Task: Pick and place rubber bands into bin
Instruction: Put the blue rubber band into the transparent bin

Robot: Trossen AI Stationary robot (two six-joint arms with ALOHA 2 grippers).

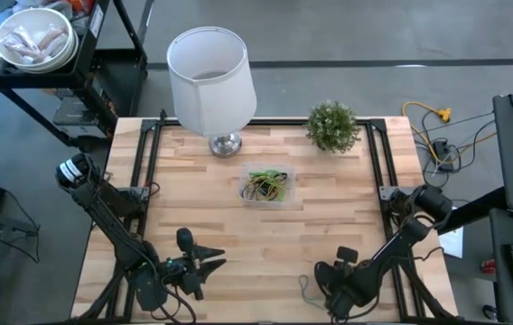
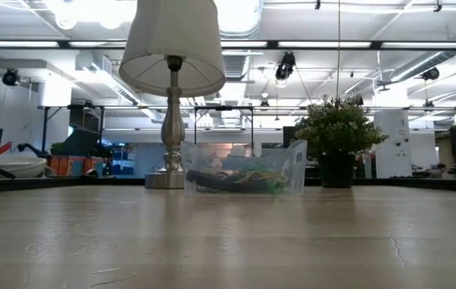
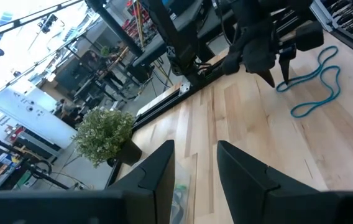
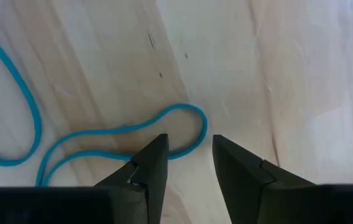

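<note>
Reaching: my right end effector [image 4: 189, 163] hangs low over the worktop's near edge, toward its right corner, tips pointed down at a blue rubber band [image 4: 111, 132] lying flat on the wood.
Right end effector: fingers apart, a narrow gap between them, holding nothing; one curve of the blue loop lies just ahead of the tips, and I cannot tell whether they touch it.
Step in hand: the pick, as I judge it, with the loop not yet gripped.
Next move: probably to set the tips astride that near curve, press to the wood, and pinch, since a strand this thin and flat could slip out from under the tips.
Left end effector: my left end effector [image 1: 204, 263] waits above the near edge, left of centre, fingers parted and empty.
Bin: the bin [image 1: 270, 201] sits at mid-worktop, well apart from both arms, already holding green, tan and dark rubber bands [image 1: 266, 184].
Beyond: a lamp [image 1: 211, 77] and a small potted plant [image 1: 332, 125] stand along the far edge.
</note>
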